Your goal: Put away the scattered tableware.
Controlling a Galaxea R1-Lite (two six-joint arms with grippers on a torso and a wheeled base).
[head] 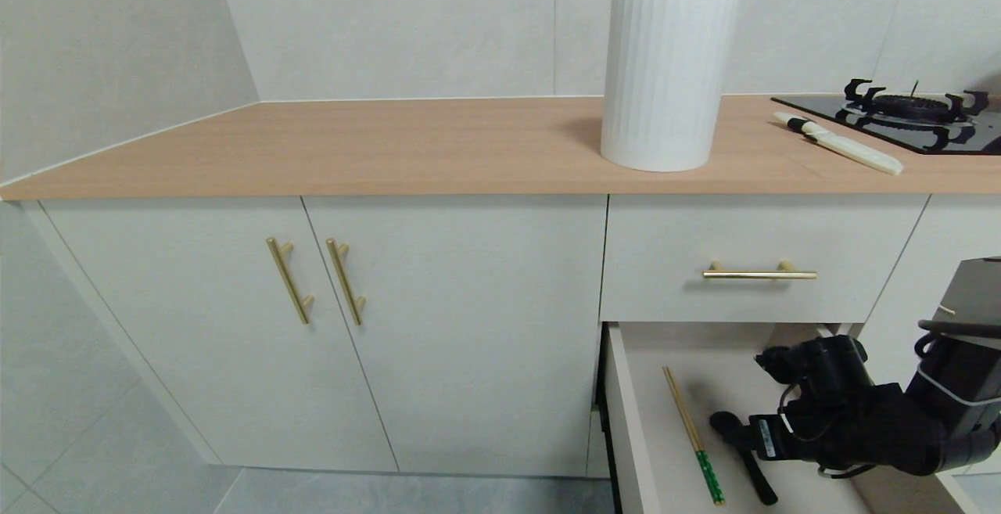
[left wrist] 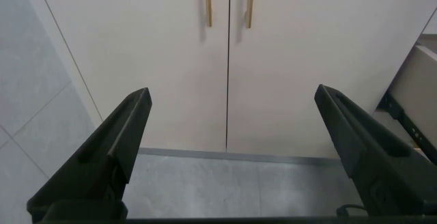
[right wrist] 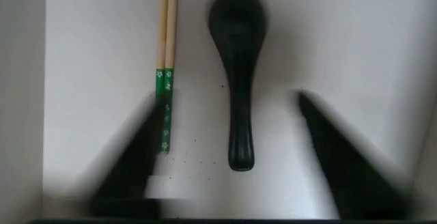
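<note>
Your right arm hangs low over the open drawer (head: 629,412), wrist angled down. Its claw (right wrist: 227,101) is released, fingers spread to either side of the black spoon (right wrist: 237,80) lying on the drawer floor, just beside the chopsticks (head: 692,436). Your left claw (left wrist: 232,101) is also released and faces the cabinet doors (left wrist: 225,60). A knife (head: 841,144) lies on the surface (head: 391,146).

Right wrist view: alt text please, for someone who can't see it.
A black spoon lies flat in a pale drawer, between the open fingers of the right gripper above it. Green-ended chopsticks lie beside it, parallel and touching.
</note>
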